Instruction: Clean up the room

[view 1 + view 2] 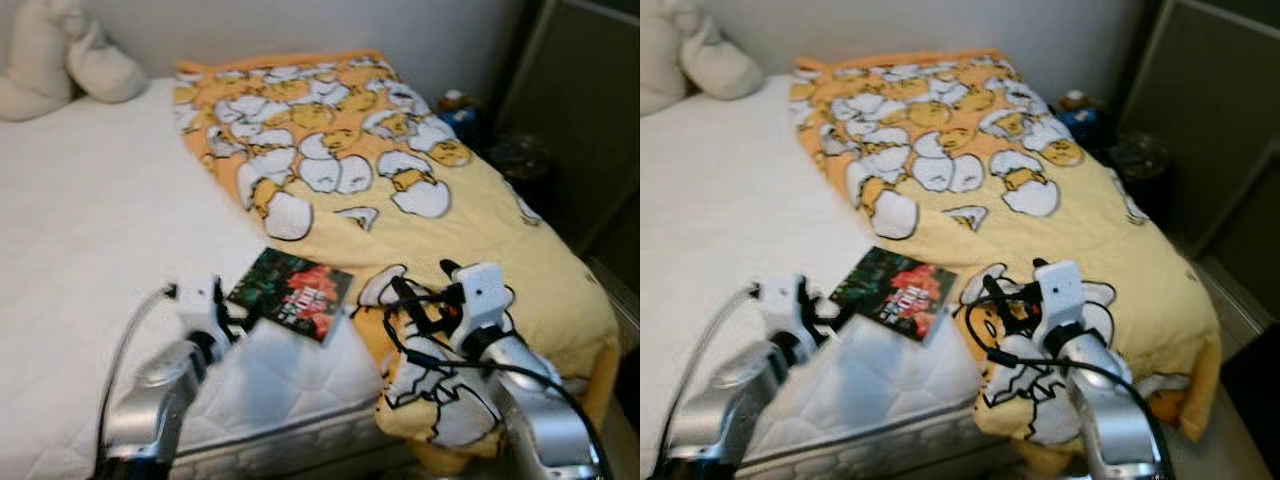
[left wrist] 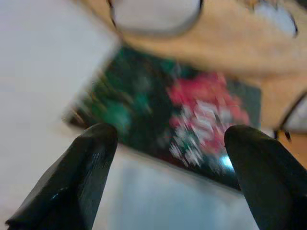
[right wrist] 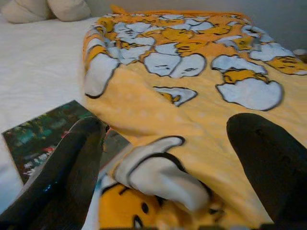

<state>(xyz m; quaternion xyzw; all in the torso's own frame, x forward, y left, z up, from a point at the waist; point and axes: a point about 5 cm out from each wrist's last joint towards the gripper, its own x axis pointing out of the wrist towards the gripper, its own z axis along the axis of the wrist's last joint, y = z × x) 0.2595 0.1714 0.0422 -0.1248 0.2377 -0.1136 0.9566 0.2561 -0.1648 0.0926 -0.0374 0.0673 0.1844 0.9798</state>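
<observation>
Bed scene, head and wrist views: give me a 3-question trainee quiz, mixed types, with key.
1. True or false: the left pincer is shut on the book.
2. Multiple choice: the book lies
A. on the pillows
B. near the foot edge of the white mattress, its one edge beside the yellow egg-print blanket
C. on the floor
3. Short answer: what lies under the right pincer?

Key
1. False. The left wrist view shows both fingers spread apart, short of the book.
2. B
3. The yellow egg-print blanket; the right pincer is open over its folded edge.
</observation>
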